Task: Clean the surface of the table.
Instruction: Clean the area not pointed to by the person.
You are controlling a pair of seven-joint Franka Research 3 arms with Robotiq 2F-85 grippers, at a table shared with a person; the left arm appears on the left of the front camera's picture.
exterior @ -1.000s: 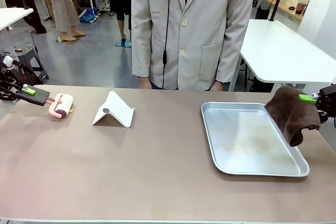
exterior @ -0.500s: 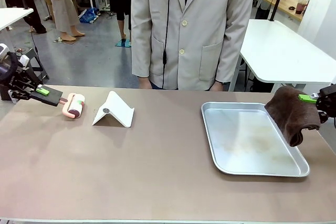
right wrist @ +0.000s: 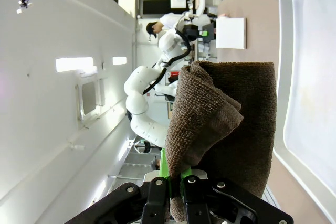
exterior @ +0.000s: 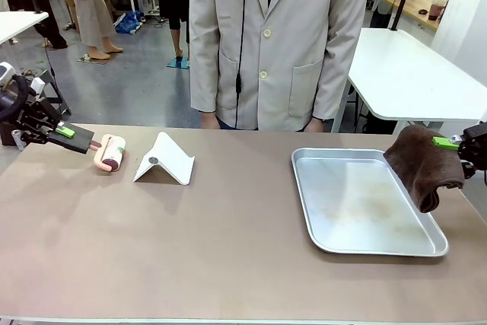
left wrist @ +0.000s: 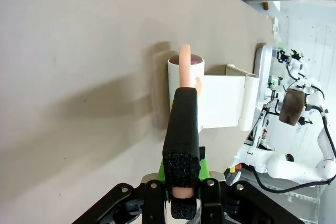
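Observation:
My left gripper (exterior: 76,136) is shut on the pink handle of a lint roller (exterior: 111,152), at the far left of the taupe table (exterior: 228,234). In the left wrist view the gripper (left wrist: 184,95) holds the roller (left wrist: 186,66) low over the table (left wrist: 79,51); I cannot tell whether it touches. At the right edge, my right gripper (exterior: 449,144) is shut on a folded brown cloth (exterior: 422,167), which hangs beside the tray. The right wrist view shows the cloth (right wrist: 226,124) draped from the gripper (right wrist: 176,182).
A white folded stand (exterior: 163,160) sits just right of the roller. A shallow silver tray (exterior: 304,188) lies on the right half of the table. A person in a pale coat (exterior: 278,43) stands at the far edge. A white-topped table (exterior: 403,74) is behind on the right.
My left gripper has carried the lint roller rightward, closer to the white stand. The right arm and the cloth have not moved.

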